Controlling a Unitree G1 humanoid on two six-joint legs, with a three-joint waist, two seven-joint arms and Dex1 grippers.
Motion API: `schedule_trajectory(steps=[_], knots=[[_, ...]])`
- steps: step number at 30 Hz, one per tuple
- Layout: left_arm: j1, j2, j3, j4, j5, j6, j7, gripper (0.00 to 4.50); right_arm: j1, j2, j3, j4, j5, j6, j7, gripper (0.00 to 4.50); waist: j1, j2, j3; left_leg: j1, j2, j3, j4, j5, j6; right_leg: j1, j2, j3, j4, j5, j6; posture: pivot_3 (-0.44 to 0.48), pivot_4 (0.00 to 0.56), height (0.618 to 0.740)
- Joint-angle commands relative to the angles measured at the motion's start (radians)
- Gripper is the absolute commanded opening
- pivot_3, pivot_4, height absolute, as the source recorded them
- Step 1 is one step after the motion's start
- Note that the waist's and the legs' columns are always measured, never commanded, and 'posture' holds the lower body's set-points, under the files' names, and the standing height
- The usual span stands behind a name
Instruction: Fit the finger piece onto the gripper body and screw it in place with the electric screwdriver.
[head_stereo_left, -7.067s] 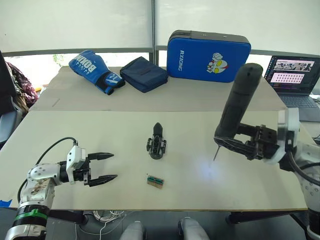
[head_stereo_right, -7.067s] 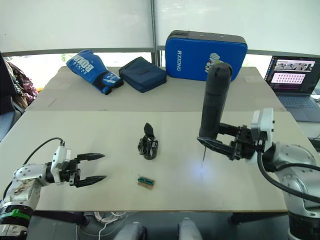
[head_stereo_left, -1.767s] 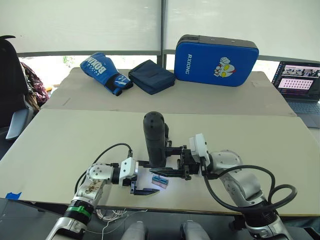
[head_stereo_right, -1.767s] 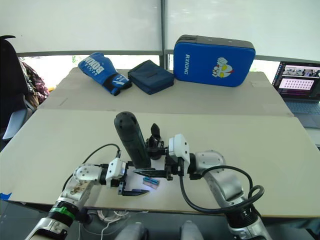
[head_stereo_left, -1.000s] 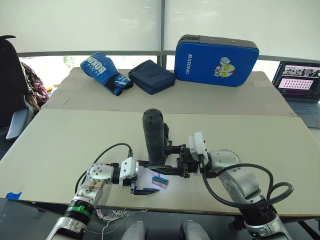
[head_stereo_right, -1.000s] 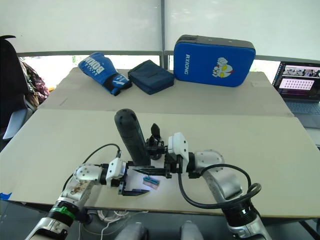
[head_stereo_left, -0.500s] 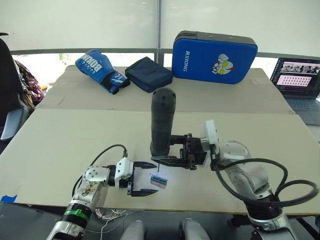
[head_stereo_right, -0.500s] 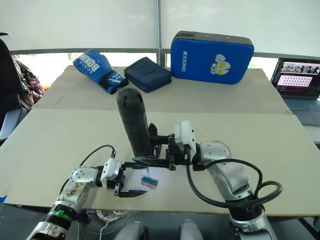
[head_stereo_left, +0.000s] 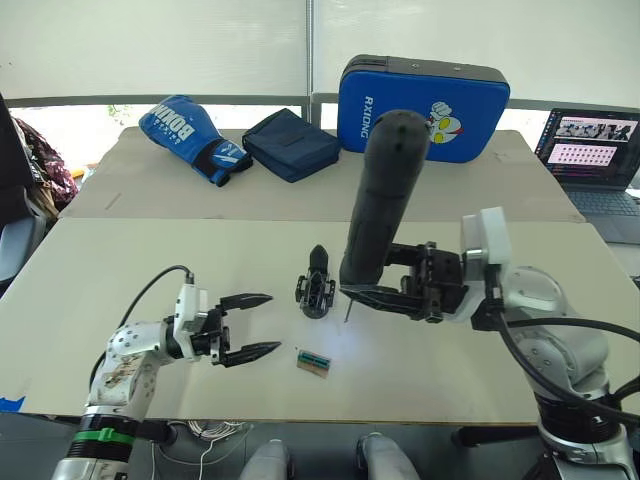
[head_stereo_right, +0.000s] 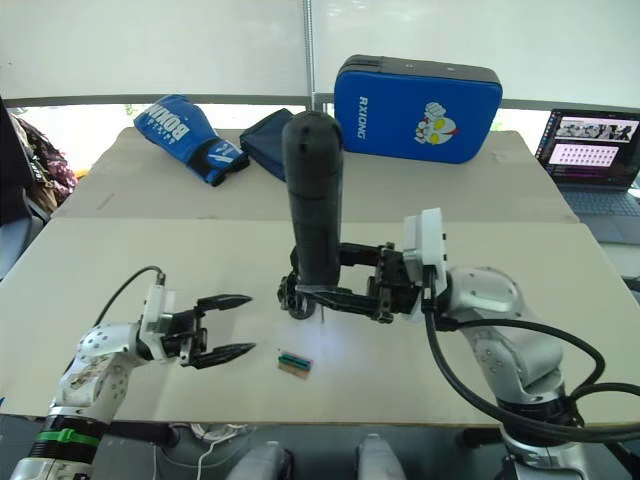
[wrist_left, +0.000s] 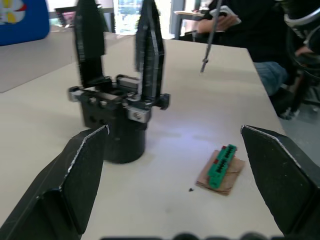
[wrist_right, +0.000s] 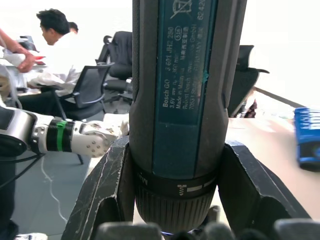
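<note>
Left eye view: beige table (head_stereo_left: 120, 270), blue pad (head_stereo_left: 423, 96), laptop (head_stereo_left: 590, 150) behind.

The robot's left arm reaches forward low over the surface (head_stereo_left: 120, 260), its left claw (head_stereo_left: 258, 323) pointing toward the middle with both black fingers spread wide, one above the other, holding nothing. The right arm bends in from the right side, forearm level, its right claw (head_stereo_left: 372, 290) pointing toward the left arm and clamped around the lower end of the electric screwdriver (head_stereo_left: 382, 195), which stands nearly upright.
</note>
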Motion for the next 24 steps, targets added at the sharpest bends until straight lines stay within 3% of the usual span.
schedule_trajectory(steps=[1,5,15,19,24], knots=[[0.027,0.017,0.065,-0.012,-0.012,0.003,0.038,4.48,0.002,-0.023,-0.065,-0.06,0.054,0.0,-0.016,1.92,0.001,0.0,0.0,0.0,0.0,0.0,0.0,0.0,0.0,0.0,0.0,0.0,0.0,0.0,0.0,0.0,0.15,0.74],[0.039,0.019,0.094,0.01,0.025,-0.011,0.094,4.48,0.008,-0.053,-0.102,-0.065,0.074,0.004,-0.026,1.92,0.003,0.0,0.0,0.0,0.0,0.0,0.0,0.0,0.0,0.0,-0.001,0.0,0.0,0.0,0.0,0.0,0.15,0.74],[-0.085,-0.09,-0.088,0.045,0.213,0.029,0.242,4.48,-0.01,-0.066,-0.095,-0.053,0.079,0.0,-0.031,1.92,0.004,-0.001,0.001,0.0,-0.001,0.0,0.0,0.0,0.0,0.001,0.0,0.0,0.0,0.0,0.0,0.0,0.15,0.74],[-0.122,-0.144,-0.124,0.029,0.245,0.088,0.323,4.48,-0.011,-0.064,-0.084,-0.057,0.073,0.0,-0.034,1.92,0.002,-0.001,0.001,0.0,-0.001,0.001,0.0,0.0,0.0,0.001,0.0,0.0,0.001,0.0,0.0,0.0,0.15,0.74],[-0.138,-0.175,-0.174,0.058,0.28,0.073,0.331,4.48,-0.006,-0.068,-0.084,-0.061,0.071,-0.001,-0.044,1.92,0.002,-0.001,0.001,0.0,-0.001,0.001,0.0,0.0,0.0,0.0,0.0,0.0,0.001,0.0,0.0,0.0,0.15,0.74]])
